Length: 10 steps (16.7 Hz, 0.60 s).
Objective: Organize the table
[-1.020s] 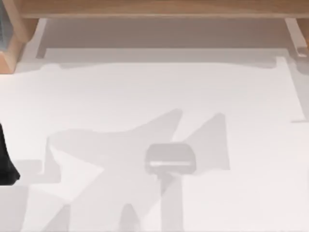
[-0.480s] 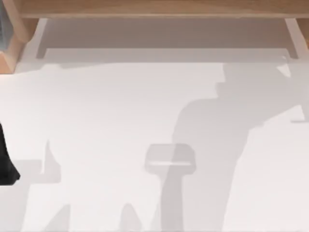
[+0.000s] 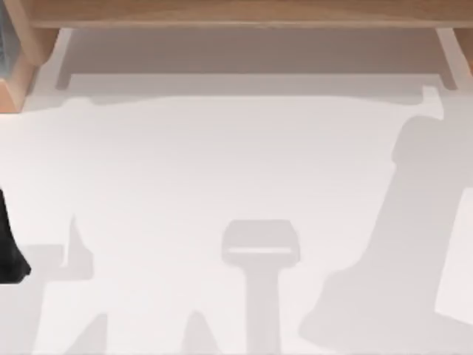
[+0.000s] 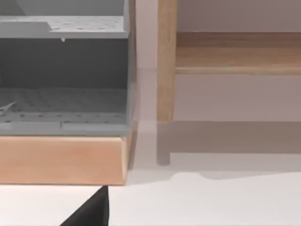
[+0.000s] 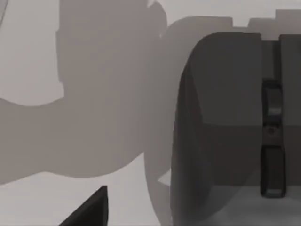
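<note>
Across most of the top view: the table (image 3: 222, 163), one item, plain white, smooth, flat and matte, running from the left edge to the right edge of the frame.

Along the upper edge of the top view: wooden frame (image 3: 236, 13), light, fine-grained timber, straight-edged, bordering the table's far side. A chunkier block of the same wood sits in the upper left corner.

At the left edge of the top view, lower half: left arm (image 3: 9, 248), a black, glossy, tapering sliver over the white surface.

On the table surface: soft grey shadows (image 3: 260, 248), one a rounded rectangle on a stem at lower centre, another broad and column-shaped at lower right.

Left wrist view:
- grey shelf unit (image 4: 61, 61), boxy, with perforated, dotted panels, seated on a pale wooden base (image 4: 61, 160) with squared corners.
- wooden post (image 4: 165, 61), upright and slim, just beside the shelf unit.
- wooden rail (image 4: 235, 59), horizontal, meeting the post.
- left gripper (image 4: 89, 212), seen as a black wedge over the white table; whether it is spread or pressed together cannot be told.

Right wrist view:
- dark grey housing (image 5: 221, 94), blocky with rounded corners and a narrow vertical slot; what it is cannot be told.
- right gripper (image 5: 87, 209), a matching black wedge above the shadowed table; its state likewise cannot be told.
</note>
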{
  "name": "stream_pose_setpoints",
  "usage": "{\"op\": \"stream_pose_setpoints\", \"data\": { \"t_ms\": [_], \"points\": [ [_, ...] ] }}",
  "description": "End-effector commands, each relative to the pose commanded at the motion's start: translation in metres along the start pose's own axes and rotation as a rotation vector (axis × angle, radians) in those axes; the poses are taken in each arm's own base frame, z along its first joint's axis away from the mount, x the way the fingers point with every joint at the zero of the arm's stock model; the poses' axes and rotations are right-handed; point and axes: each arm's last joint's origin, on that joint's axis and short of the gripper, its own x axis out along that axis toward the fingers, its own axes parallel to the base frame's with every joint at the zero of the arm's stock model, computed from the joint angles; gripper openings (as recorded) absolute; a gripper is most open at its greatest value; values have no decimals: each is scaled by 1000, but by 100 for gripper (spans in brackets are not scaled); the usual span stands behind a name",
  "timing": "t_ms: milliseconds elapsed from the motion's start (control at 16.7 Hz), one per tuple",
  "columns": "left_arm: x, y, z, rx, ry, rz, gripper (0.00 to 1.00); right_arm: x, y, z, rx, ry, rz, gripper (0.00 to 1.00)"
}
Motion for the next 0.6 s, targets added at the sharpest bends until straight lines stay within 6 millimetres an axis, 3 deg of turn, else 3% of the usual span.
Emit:
{"op": "stream_pose_setpoints", "data": {
  "t_ms": [600],
  "points": [
    [0, 0, 0, 0, 0, 0, 100, 4, 2, 1, -1, 1, 1, 100]
  ]
}}
